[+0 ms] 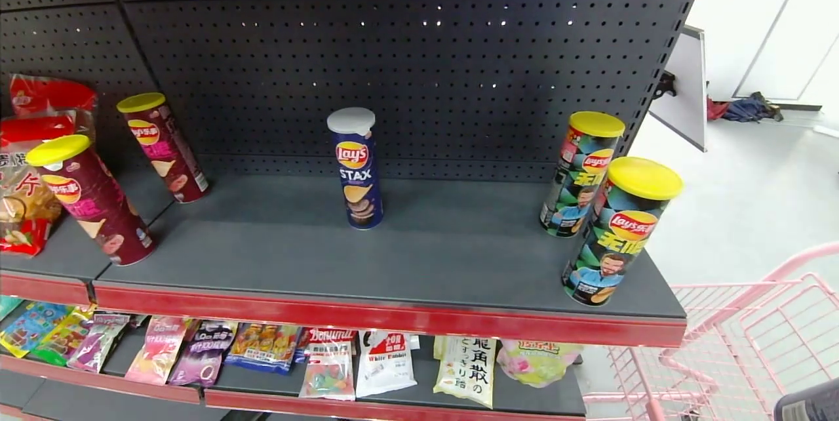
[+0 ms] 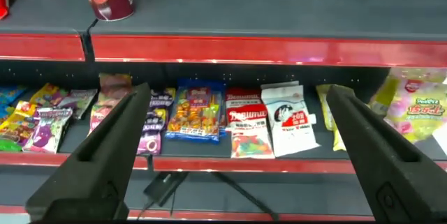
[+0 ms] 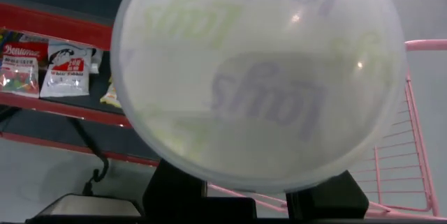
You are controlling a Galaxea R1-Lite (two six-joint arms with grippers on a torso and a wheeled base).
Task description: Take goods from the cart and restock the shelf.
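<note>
Right gripper [image 3: 255,199] is clamped on a chip can [image 3: 258,77] — its translucent white lid sits right up against the wrist camera with dark fingers flanking the body below it, so I read this as a side grasp with the can upright. In the head view the same can is the dark shape at the near right corner, by the pink cart [image 1: 754,316]. I can't tell whether it's over the basket or beside it. It's well below and right of the upper shelf [image 1: 406,257], so the item is in hand but not yet shelved. Likely slot, my guess: the lid matches the lone blue can [image 1: 356,168] standing mid-shelf toward the far side, with bare deck in front of it and on both sides. Stock is grouped by kind, with two purple cans [image 1: 88,198] at the left and two yellow-lidded cans [image 1: 623,231] at the right end, so the held one belongs next to the blue one. An upright hold suits setting it down on its base. The right arm is low and out to the right; it needs lift and a move left, clearing the red shelf lip [image 1: 393,316] and the near yellow-lidded can. Left gripper [image 2: 237,91] is released, fingers spread wide and holding nothing, low and facing the snack bags [image 2: 202,112] on the lower shelf — clear of that path.
</note>
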